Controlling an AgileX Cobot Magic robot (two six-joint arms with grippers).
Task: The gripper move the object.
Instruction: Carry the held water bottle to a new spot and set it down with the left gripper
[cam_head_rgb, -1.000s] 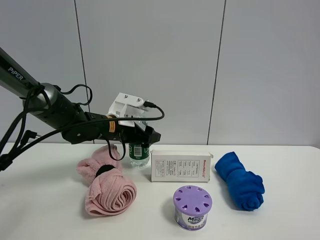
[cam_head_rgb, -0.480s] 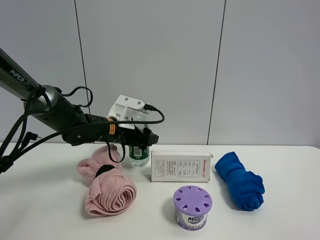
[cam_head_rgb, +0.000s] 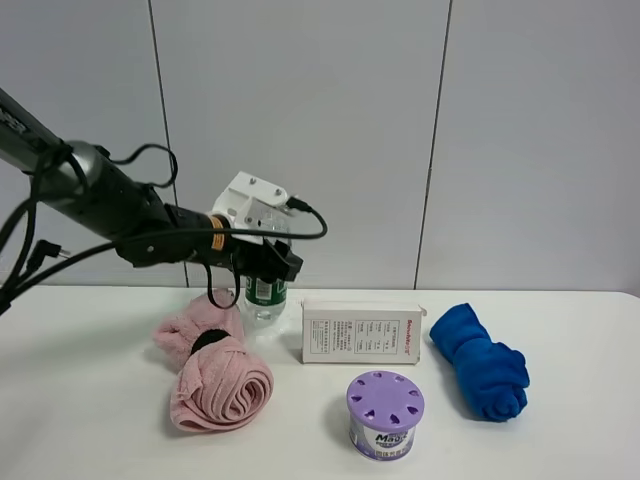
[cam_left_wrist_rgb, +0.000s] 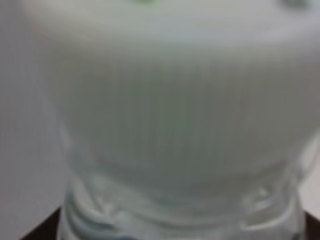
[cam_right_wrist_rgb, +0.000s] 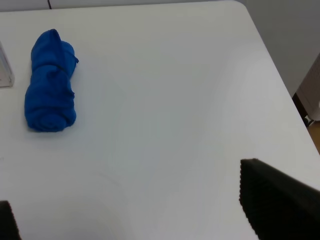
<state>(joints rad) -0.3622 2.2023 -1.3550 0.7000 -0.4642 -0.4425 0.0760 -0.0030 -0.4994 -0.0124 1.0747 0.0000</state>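
Exterior high view is showing the left gripper (cam_head_rgb: 268, 266) reaching in from the upper left and clamping its black claw round the upper part of the bottle (cam_head_rgb: 262, 300), the jaws standing nearly closed with the bottle between them. The bottle is hanging left of centre, leaning a little, between the pink towel (cam_head_rgb: 215, 375) at lower left and the box (cam_head_rgb: 362, 332) at centre. Whether its base is touching the table (cam_head_rgb: 80, 420) or riding just above it I cannot tell. The can (cam_head_rgb: 385, 402) is sitting in front of the box and the blue towel (cam_head_rgb: 480, 365) is lying at the right, both apart from the bottle. Left wrist view is giving only a blurred close-up: the ribbed white cap (cam_left_wrist_rgb: 165, 100) is filling the frame, with the clear neck ring below it. Right wrist view is showing the right gripper (cam_right_wrist_rgb: 125, 195) spread wide, one dark finger (cam_right_wrist_rgb: 275, 200) at lower right and another at the lower left edge, holding nothing, with the blue towel at upper left. I am judging the bottle light, thin-walled and smooth, likely to dent or slip if squeezed at the belly. The stiffer shoulder under the cap is looking like the safest hold.
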